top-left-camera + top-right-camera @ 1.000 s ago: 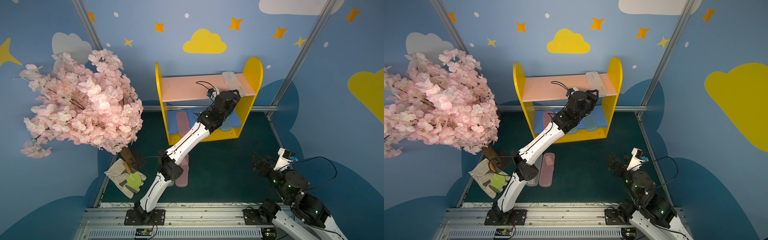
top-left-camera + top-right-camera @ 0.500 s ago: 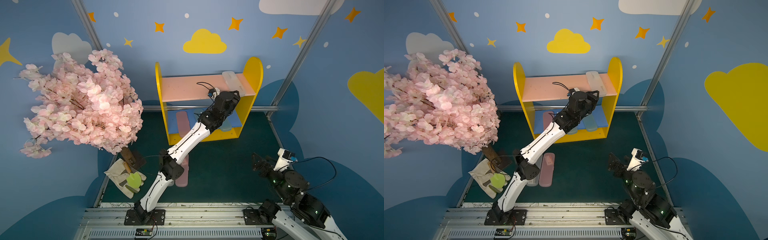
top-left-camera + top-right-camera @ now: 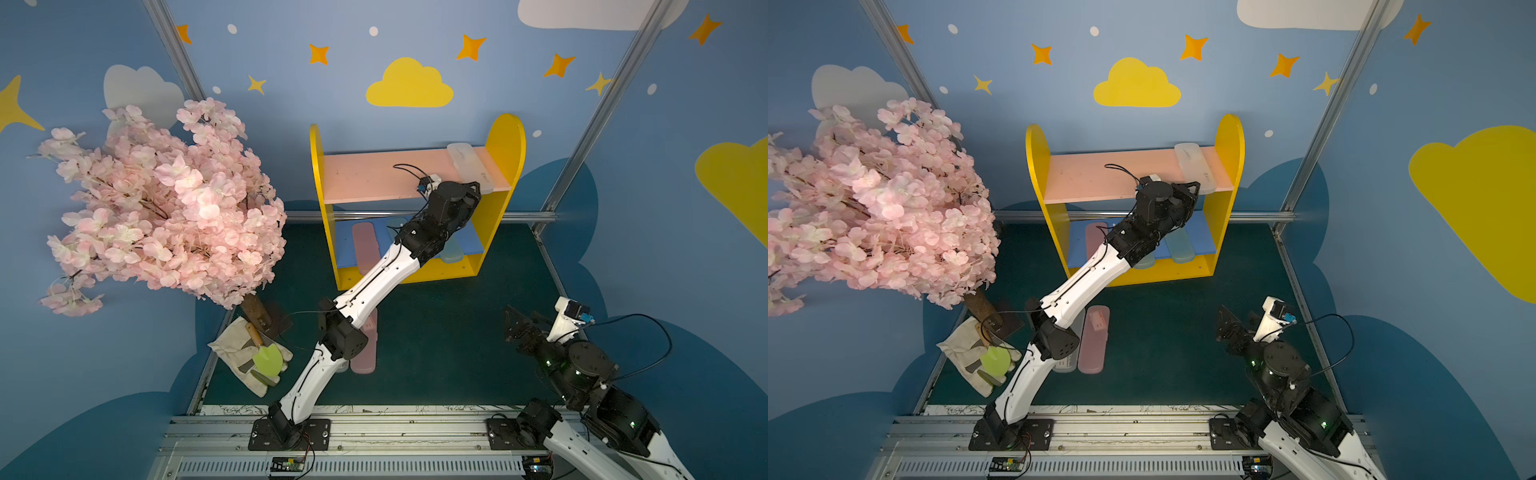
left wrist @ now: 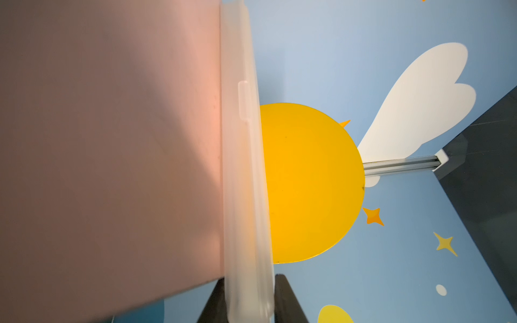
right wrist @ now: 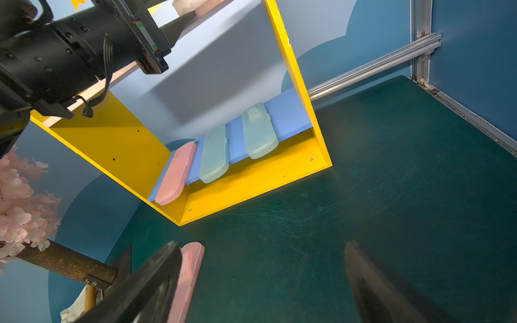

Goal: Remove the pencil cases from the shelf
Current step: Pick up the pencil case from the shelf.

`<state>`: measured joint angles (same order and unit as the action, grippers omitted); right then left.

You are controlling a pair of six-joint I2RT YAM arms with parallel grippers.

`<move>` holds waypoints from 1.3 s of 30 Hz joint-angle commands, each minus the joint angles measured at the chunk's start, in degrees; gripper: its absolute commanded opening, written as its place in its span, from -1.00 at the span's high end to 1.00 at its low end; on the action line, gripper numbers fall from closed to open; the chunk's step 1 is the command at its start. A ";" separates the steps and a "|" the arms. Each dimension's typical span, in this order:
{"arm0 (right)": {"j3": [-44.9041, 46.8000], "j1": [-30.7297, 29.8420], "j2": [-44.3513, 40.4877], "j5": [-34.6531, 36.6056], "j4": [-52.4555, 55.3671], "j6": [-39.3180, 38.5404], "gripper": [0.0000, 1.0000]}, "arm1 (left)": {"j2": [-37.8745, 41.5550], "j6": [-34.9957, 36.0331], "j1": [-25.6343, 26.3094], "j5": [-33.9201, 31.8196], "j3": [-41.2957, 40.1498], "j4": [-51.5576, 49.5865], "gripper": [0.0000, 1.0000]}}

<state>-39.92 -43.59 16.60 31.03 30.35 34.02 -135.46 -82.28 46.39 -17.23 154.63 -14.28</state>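
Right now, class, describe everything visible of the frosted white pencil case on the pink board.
The frosted white pencil case is a long, slim, translucent plastic box with rounded ends and a small side clasp. It lies flat on the pink board beside the yellow side panel, near end overhanging the edge, pinched by the left gripper.

Robot test cell dressed as a child's playroom. Blue walls (image 3: 291,83) carry a painted yellow cloud (image 3: 409,85), orange stars (image 3: 470,46) and white dots (image 3: 373,31); a toy-sized yellow shelf (image 3: 505,141) and an artificial pink blossom tree (image 3: 158,199) stand on a dark green mat (image 3: 449,332). Bare aluminium posts (image 3: 598,112) frame the corners, and two robot arms (image 3: 365,291) are bolted to a slotted aluminium rail (image 3: 395,430) along the front edge.
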 commanded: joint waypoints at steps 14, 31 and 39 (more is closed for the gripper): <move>-1.10 0.13 -0.78 -2.99 -0.24 -4.58 -0.92 | 1.55 4.21 -0.97 7.33 1.03 3.54 0.87; -3.54 0.19 2.38 -8.00 -1.96 -4.64 -0.92 | 25.40 12.27 0.04 19.63 -29.59 15.07 0.94; -4.66 0.23 2.29 -14.13 -6.05 -5.98 -0.92 | 44.83 12.35 0.58 13.74 -59.82 26.96 0.94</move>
<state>-43.05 -43.59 18.76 20.75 28.21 29.30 -94.56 -71.35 47.05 -1.61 99.48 4.97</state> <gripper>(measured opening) 0.958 0.204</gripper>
